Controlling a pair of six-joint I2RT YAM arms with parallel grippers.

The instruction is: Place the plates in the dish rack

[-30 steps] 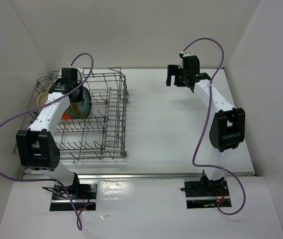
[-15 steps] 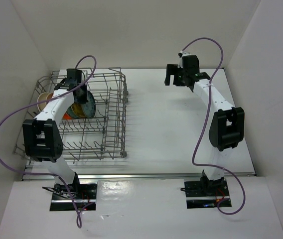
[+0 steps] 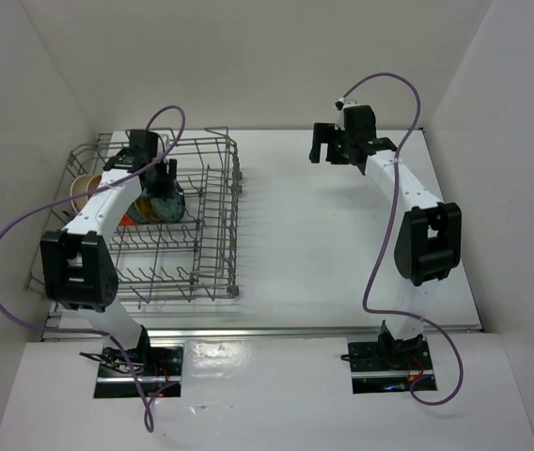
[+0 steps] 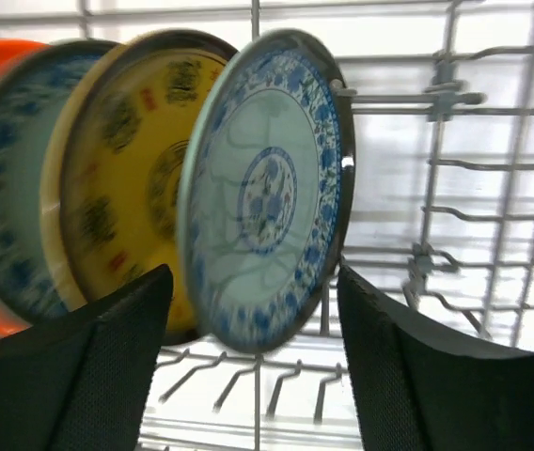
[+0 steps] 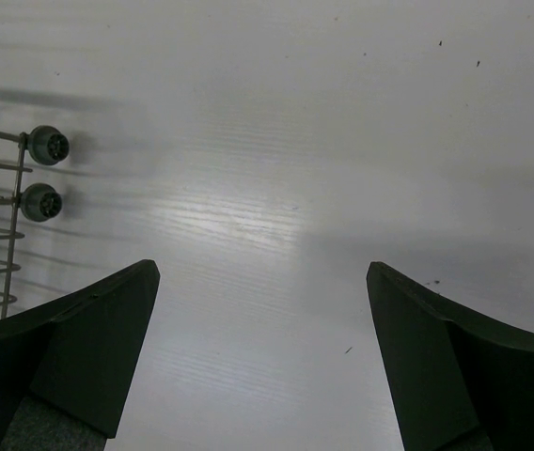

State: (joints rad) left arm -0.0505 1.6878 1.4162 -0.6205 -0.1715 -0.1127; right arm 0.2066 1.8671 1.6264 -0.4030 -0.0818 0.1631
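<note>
Several round plates [image 4: 126,188] stand on edge in the grey wire dish rack [image 3: 218,235] by the bench's [image 3: 323,244] left edge, the blue-and-white patterned plate [image 4: 267,188] between the left gripper's [image 4: 250,301] parted fingers, the right gripper [image 5: 262,272] spread, well apart.

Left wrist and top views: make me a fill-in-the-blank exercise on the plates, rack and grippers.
The blue-and-white plate stands on ____ in the dish rack.
The next plate behind it is ____.
The right gripper is ____ and holds nothing.
The dish rack sits on the ____ arm's side of the table.
Missing words: edge; yellow; open; left.
</note>
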